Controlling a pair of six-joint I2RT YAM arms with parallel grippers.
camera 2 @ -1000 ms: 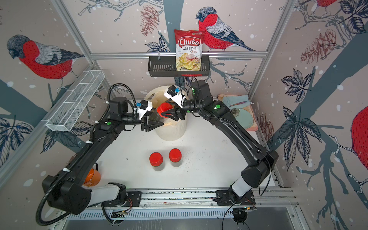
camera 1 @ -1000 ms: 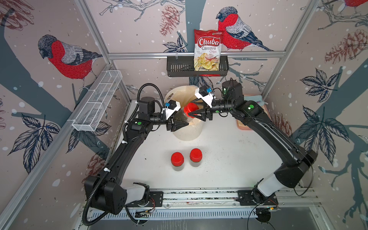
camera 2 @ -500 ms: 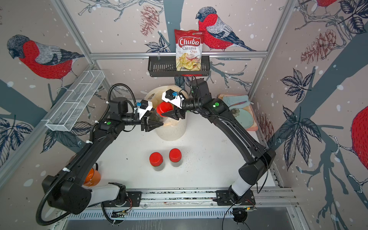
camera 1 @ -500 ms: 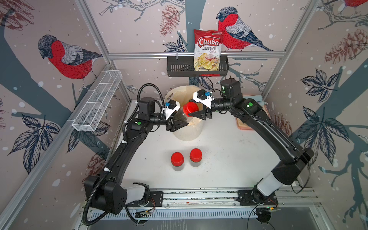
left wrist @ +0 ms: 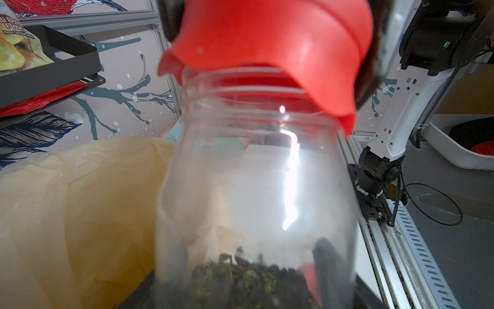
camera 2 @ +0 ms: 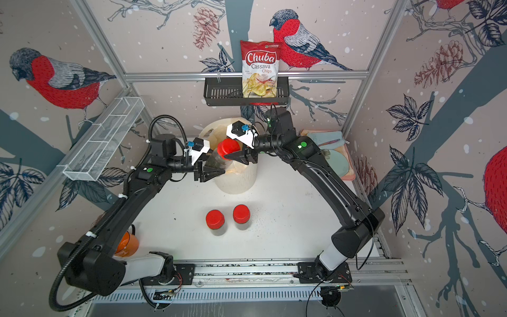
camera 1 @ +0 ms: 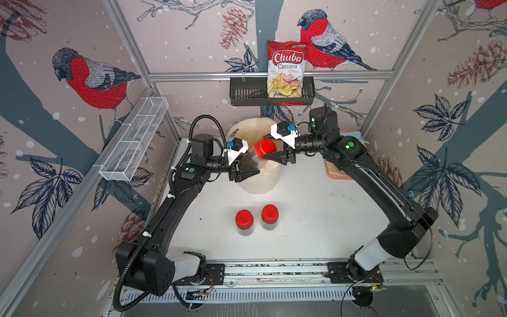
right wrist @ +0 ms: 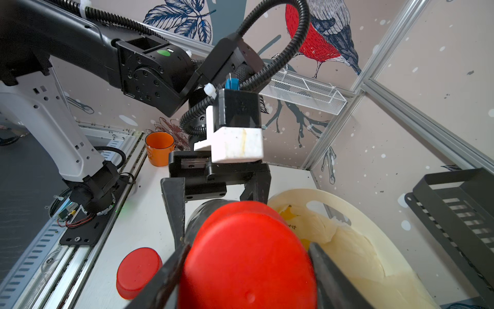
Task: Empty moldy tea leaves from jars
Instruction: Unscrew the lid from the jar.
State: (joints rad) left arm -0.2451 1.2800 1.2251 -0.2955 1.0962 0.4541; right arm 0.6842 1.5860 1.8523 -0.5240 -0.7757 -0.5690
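Note:
Above the white bin (camera 1: pixel 258 184) (camera 2: pixel 236 185), my left gripper (camera 1: pixel 250 168) (camera 2: pixel 219 168) is shut on the lower body of a clear jar (camera 1: pixel 251 162) (camera 2: pixel 217 162) (left wrist: pixel 256 174), held tilted. Dark tea leaves (left wrist: pixel 240 283) lie at its bottom. My right gripper (camera 1: pixel 265 150) (camera 2: pixel 229 151) (right wrist: pixel 246 267) is shut on the jar's red lid (camera 1: pixel 265 147) (camera 2: pixel 227 146) (left wrist: pixel 280 48) (right wrist: pixel 248 256). In the left wrist view the lid sits askew over the bare neck threads. Two more jars (camera 1: pixel 244 222) (camera 1: pixel 270 216) with red lids stand upright at mid-table.
The bin's yellowish liner (left wrist: pixel 80 200) (right wrist: pixel 347 240) gapes under the held jar. A black basket with a chips bag (camera 1: pixel 286 70) hangs on the back wall and a wire basket (camera 1: pixel 134 142) on the left wall. A pink tray (camera 2: pixel 337 159) lies back right, an orange cup (right wrist: pixel 159 147) front left.
The right gripper and the lid have shifted slightly on the jar's neck. The left arm and the jar have stayed almost still.

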